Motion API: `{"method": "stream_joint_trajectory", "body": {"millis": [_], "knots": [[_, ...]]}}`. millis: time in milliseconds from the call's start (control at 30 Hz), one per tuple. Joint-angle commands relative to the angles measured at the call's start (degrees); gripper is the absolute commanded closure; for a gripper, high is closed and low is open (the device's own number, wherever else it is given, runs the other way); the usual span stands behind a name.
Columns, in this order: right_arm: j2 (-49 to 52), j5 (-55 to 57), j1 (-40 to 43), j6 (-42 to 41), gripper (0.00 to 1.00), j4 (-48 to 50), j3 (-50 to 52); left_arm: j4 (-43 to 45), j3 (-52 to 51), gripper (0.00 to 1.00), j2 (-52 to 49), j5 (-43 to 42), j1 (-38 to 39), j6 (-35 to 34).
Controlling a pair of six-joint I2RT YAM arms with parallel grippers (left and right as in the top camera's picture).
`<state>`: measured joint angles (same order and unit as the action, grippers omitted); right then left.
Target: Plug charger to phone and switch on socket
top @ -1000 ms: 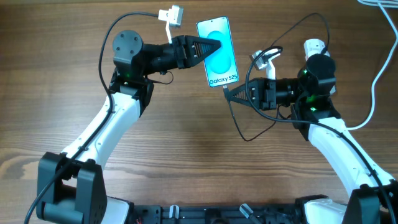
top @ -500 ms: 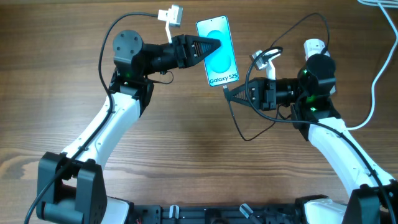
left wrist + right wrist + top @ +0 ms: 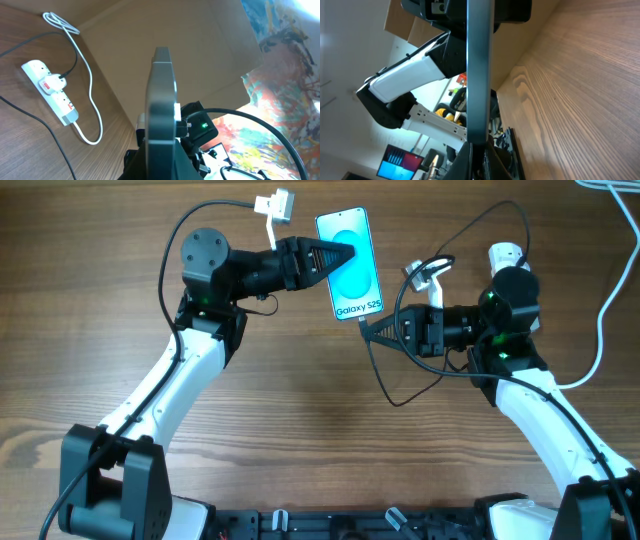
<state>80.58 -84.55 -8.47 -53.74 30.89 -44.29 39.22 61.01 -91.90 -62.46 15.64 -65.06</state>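
Observation:
The phone (image 3: 358,280), cyan-green screen up with "Galaxy S25" at its near end, is held off the table. My left gripper (image 3: 345,253) is shut on its left edge. The left wrist view shows the phone edge-on (image 3: 161,100) between the fingers (image 3: 161,160). My right gripper (image 3: 366,332) is shut on the charger's dark plug tip at the phone's near end. The phone stands edge-on (image 3: 479,60) just above those fingers (image 3: 479,157). The black cable (image 3: 398,403) loops below. The socket (image 3: 50,92) lies on the table with the white adapter (image 3: 54,83) in it.
A thick white lead (image 3: 603,300) runs along the right edge of the table, and it curls away from the power strip in the left wrist view (image 3: 90,90). The power strip itself is partly hidden by the right arm in the overhead view. Both arms reach inward over the far half of the table.

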Motion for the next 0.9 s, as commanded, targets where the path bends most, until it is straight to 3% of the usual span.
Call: {"method": "stream_joint_trajectory", "body": {"millis": [0,867], "knots": [[0.22,-2.43,-0.09,1.29,0.96,-0.57,-0.22,0.42,0.85,0.96,0.59,1.31,-0.22,-0.35],[0.22,2.19,-0.07,2.73,0.96,-0.5,-0.22,-1.29,0.85,0.96,0.59,-0.11,-0.37,-0.37]]}}
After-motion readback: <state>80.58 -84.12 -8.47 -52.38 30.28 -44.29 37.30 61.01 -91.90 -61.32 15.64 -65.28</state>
